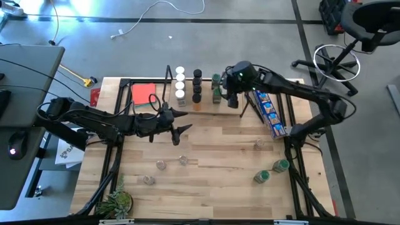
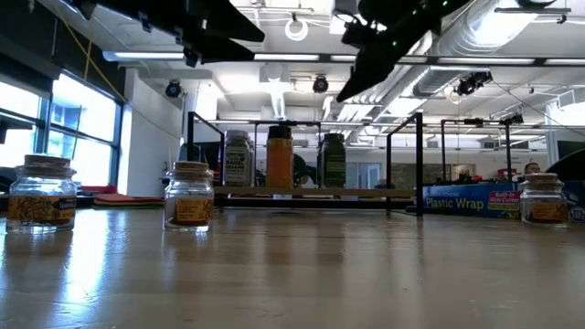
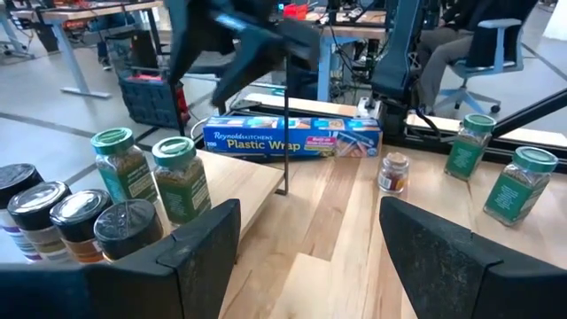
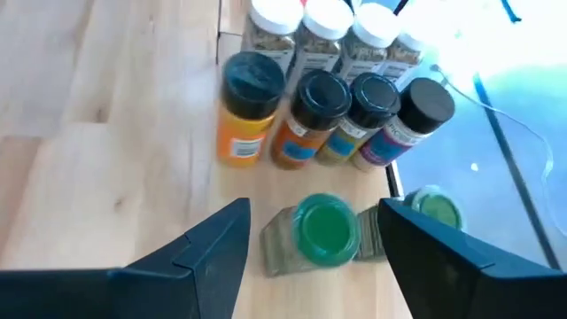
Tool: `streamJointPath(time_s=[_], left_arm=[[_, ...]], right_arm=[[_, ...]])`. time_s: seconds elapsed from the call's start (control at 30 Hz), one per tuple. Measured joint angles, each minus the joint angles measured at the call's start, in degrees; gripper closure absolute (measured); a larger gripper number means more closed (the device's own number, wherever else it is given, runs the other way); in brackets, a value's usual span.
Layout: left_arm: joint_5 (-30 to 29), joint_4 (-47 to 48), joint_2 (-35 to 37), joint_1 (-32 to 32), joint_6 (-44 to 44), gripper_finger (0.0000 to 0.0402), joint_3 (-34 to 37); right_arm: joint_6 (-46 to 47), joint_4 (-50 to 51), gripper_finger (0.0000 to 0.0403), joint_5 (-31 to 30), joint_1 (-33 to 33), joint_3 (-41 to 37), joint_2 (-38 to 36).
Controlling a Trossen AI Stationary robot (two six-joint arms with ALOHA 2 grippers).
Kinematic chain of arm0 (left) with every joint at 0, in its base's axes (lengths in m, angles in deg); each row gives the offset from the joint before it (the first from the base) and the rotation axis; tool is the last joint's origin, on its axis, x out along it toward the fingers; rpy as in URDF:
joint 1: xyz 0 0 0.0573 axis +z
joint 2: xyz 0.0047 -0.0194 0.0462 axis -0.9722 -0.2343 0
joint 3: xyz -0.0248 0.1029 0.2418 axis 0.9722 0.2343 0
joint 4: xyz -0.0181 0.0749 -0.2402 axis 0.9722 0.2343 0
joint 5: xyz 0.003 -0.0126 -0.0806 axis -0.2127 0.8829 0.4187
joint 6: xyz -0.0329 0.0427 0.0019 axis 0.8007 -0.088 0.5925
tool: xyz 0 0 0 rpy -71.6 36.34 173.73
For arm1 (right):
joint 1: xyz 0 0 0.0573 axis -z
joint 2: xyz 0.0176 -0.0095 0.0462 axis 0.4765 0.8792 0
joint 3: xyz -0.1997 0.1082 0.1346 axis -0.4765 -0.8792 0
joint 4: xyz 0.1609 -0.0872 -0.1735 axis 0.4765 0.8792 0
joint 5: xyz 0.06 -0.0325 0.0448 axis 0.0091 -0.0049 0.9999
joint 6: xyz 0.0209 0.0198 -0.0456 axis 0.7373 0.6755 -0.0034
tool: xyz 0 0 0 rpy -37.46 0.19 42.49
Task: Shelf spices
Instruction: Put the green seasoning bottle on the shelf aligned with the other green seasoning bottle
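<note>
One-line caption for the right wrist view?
Open right gripper poised above a green-lidded spice jar on the shelf, beside rows of black-lidded and white-lidded jars.

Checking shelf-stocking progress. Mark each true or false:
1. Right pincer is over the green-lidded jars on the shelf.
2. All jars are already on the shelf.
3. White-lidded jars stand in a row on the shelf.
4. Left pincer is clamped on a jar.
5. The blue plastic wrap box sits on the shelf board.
1. True. The right pincer stands open over a green-lidded jar on the shelf.
2. False. Several jars are still on the table, including two green-lidded ones.
3. True. The white-lidded jars form a row.
4. False. The left pincer is open and empty.
5. False. The plastic wrap box lies on the table beside the shelf.
</note>
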Motion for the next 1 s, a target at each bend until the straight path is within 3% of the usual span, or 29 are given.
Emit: streamJointPath(time_s=[0.2,0.43,0.6,1.0], left_arm=[[0.02,0.0,0.0,-0.04,0.01,0.0133,0.0],[0.03,-0.14,-0.01,-0.02,0.46,0.0133,0.0],[0.04,-0.33,-0.02,-0.02,0.63,0.0133,0.0],[0.02,-0.1,-0.02,-0.02,1.04,0.0133,0.0]], right_arm=[[13.09,-6.12,0.016,-9.36,-2.48,-11.83,-2.51],[24.58,-23.84,0.016,-15.31,-4.54,-22.86,1.92],[28.35,-28.49,0.016,-20.78,-4.41,-22.31,7.63],[29.84,-31.83,0.016,-21.12,-4.14,-17.73,13.43]])
